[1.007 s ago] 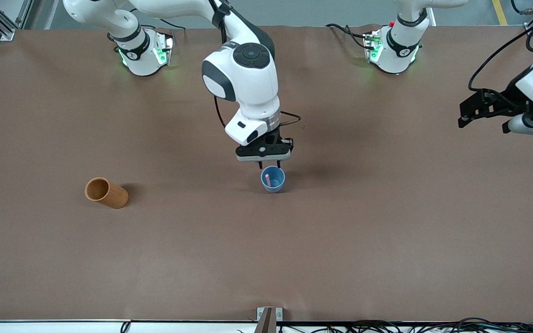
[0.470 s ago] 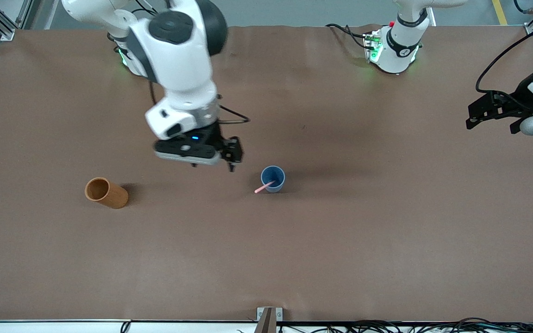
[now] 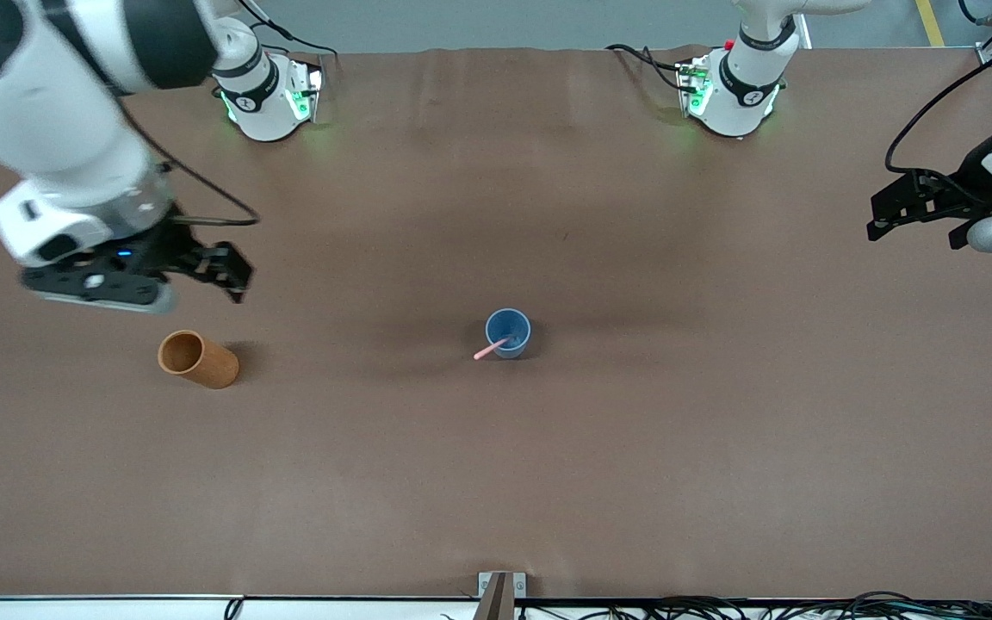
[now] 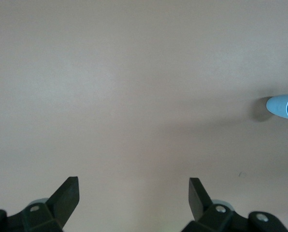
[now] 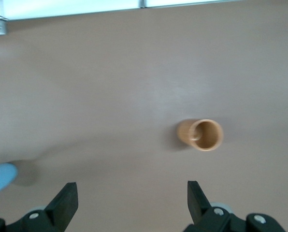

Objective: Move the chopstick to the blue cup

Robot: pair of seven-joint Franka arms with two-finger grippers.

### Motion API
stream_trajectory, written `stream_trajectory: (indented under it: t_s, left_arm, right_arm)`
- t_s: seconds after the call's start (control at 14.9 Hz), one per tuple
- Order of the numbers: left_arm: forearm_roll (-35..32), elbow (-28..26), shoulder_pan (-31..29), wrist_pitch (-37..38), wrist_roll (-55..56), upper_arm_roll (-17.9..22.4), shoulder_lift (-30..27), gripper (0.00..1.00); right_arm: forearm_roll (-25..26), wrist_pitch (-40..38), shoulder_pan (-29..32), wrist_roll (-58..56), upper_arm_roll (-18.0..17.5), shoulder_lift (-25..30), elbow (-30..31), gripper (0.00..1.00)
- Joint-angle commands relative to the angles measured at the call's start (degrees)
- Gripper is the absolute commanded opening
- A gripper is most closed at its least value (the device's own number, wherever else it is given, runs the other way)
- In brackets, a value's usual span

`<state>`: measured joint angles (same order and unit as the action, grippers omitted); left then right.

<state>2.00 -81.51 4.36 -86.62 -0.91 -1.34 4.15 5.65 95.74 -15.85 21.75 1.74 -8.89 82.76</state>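
Observation:
The blue cup (image 3: 508,333) stands upright at the middle of the table. One pale pink chopstick (image 3: 490,349) rests in it and leans out over the rim on the side nearer the front camera. My right gripper (image 3: 233,274) is open and empty, up over the table beside the orange-brown cup (image 3: 197,359), well away from the blue cup. My left gripper (image 3: 879,215) is open and empty and waits over the left arm's end of the table. The blue cup shows at the edge of the left wrist view (image 4: 284,106) and of the right wrist view (image 5: 1,176).
The orange-brown cup also shows in the right wrist view (image 5: 202,135), upright and empty, toward the right arm's end. The brown table cover (image 3: 634,448) is bare around the blue cup. Cables run along the table's edge nearest the front camera.
My right gripper has let go of the chopstick in the blue cup and swung away toward the right arm's end, near the orange-brown cup. The chopstick tipped against the rim. The left arm barely moved.

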Motion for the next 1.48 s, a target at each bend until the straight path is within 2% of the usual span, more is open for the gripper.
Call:
stream_trajectory:
  t_s: [0.0, 0.2, 0.47, 0.67, 0.94, 1.41]
  left_arm:
    - [0.1, -1.0, -0.4, -0.4, -0.7, -0.3, -1.0, 1.0]
    - [0.1, -1.1, -0.4, -0.3, -0.7, -0.3, -1.0, 1.0]
    - [0.1, -1.2, -0.3, -0.3, -0.7, -0.3, -1.0, 1.0]
    - [-0.1, -1.1, -0.2, -0.3, -0.7, -0.3, -0.8, 1.0]
    - [-0.1, -1.1, -0.3, -0.3, -0.7, -0.4, -0.8, 1.0]
    - [-0.1, -1.2, -0.2, -0.3, -0.6, -0.4, -0.7, 1.0]
  right_arm:
    - [-0.9, 1.2, 6.9, -5.5, -1.1, 8.3, 10.0, 1.0]
    - [-1.3, 0.7, 12.8, -10.5, -1.0, 12.0, 12.6, 1.0]
    - [-1.5, -1.1, 17.6, -18.4, -1.0, 12.3, 10.1, 1.0]
    - [-1.5, -7.6, 17.3, -19.3, -1.3, 11.8, 5.8, 1.0]
    - [-4.9, -10.3, 16.9, -19.4, -1.6, 12.0, 5.8, 1.0]
    - [-4.9, -10.0, 16.9, -22.7, -1.3, 11.9, 5.7, 1.0]
